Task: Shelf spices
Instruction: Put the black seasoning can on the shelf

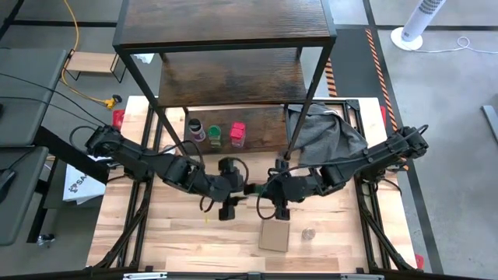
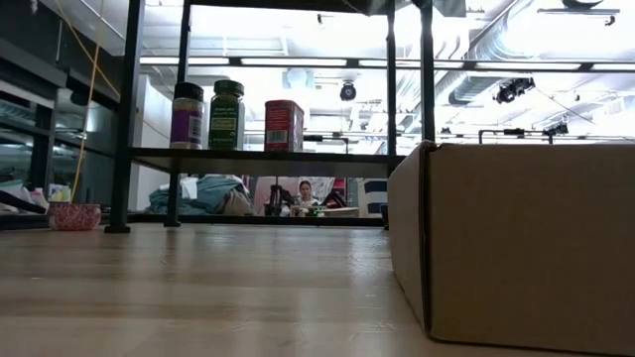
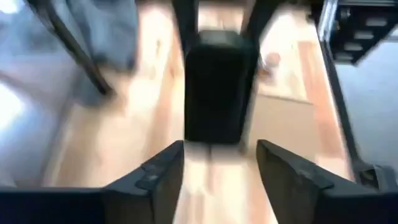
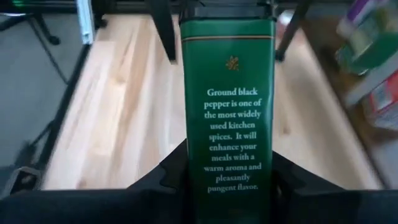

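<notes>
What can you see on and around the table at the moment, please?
shelf: one, dark brown boards with a black frame, far side of the table
purple-lidded jar: one, on the shelf's lowest board
green-lidded jar: one, beside the purple-lidded jar
red box: one, beside the green-lidded jar
pepper tin: one, dark green, above the table's middle
pale jar: one, on the table beside the cardboard piece
cardboard piece: one, brown, near side of the table
cloth: one, grey, right of the shelf
table: one, light wood
left gripper: open, facing the pepper tin
right gripper: shut on the pepper tin
</notes>
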Robot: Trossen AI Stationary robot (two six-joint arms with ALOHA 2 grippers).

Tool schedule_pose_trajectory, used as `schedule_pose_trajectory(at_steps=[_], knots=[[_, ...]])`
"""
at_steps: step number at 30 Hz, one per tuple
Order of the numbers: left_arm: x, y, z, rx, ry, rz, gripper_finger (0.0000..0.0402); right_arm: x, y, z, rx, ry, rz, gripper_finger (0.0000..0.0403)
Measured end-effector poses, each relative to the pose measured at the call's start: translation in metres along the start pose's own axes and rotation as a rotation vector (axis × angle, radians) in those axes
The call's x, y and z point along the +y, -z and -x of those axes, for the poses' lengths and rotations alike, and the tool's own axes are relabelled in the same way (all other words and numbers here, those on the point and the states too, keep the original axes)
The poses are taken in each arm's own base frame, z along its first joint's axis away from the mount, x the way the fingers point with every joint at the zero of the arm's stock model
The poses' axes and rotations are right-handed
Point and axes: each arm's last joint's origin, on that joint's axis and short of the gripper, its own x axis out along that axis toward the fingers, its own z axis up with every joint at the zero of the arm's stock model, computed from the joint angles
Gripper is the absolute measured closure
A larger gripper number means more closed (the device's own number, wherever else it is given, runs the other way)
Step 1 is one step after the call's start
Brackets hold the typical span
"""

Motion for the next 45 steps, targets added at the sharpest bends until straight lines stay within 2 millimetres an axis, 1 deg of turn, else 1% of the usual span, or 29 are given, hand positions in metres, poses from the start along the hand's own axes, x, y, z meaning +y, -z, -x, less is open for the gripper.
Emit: schedule_pose_trajectory(at_steps=[3,5,7,9,10,12,14,17,19,21,24,27,29,32,35,37,40,45], knots=[[-0.004,0.016,0.008,0.131,-0.026,0.050,0.0184,0.004,0.016,0.001,0.106,0.027,-0.030,0.0290],[-0.013,0.024,0.015,0.140,-0.074,0.071,0.0177,0.011,0.027,0.000,0.132,0.036,-0.062,0.0290],[-0.024,0.033,0.025,0.116,-0.158,0.097,0.0176,0.018,0.040,-0.003,0.147,0.048,-0.110,0.0290],[-0.035,0.043,0.036,0.042,-0.225,0.167,0.0177,0.028,0.052,-0.008,0.112,0.036,-0.180,0.0290],[-0.039,0.051,0.042,0.012,-0.248,0.215,0.0178,0.032,0.059,-0.011,0.085,0.033,-0.218,0.0290],[-0.047,0.073,0.050,-0.028,-0.262,0.320,0.0179,0.039,0.069,-0.017,-0.009,0.024,-0.339,0.0290],[-0.051,0.098,0.054,-0.058,-0.271,0.415,0.0180,0.040,0.074,-0.022,-0.129,0.033,-0.480,0.0290],[-0.049,0.134,0.061,-0.111,-0.273,0.557,0.0180,0.031,0.072,-0.027,-0.262,0.149,-0.602,0.0290],[-0.042,0.157,0.063,-0.138,-0.269,0.639,0.0180,0.019,0.068,-0.031,-0.297,0.289,-0.618,0.0290],[-0.036,0.176,0.062,-0.142,-0.247,0.682,0.0180,0.005,0.059,-0.038,-0.329,0.422,-0.623,0.0290],[-0.028,0.200,0.063,-0.158,-0.182,0.721,0.0180,-0.014,0.047,-0.053,-0.397,0.607,-0.630,0.0290],[-0.021,0.220,0.059,-0.165,-0.132,0.740,0.0180,-0.025,0.043,-0.076,-0.442,0.775,-0.610,0.0290],[-0.019,0.229,0.057,-0.175,-0.094,0.766,0.0180,-0.030,0.040,-0.090,-0.473,0.864,-0.603,0.0290],[-0.019,0.238,0.053,-0.181,-0.061,0.760,0.0180,-0.038,0.037,-0.112,-0.502,0.978,-0.586,0.0290],[-0.022,0.239,0.053,-0.190,-0.032,0.759,0.0180,-0.049,0.038,-0.134,-0.498,1.060,-0.566,0.0290],[-0.024,0.239,0.054,-0.193,-0.019,0.744,0.0180,-0.057,0.038,-0.145,-0.499,1.103,-0.560,0.0290],[-0.028,0.238,0.055,-0.199,0.017,0.732,0.0180,-0.065,0.044,-0.155,-0.520,1.147,-0.583,0.0290],[-0.034,0.239,0.059,-0.203,0.060,0.701,0.0180,-0.072,0.055,-0.158,-0.568,1.203,-0.615,0.0290]])
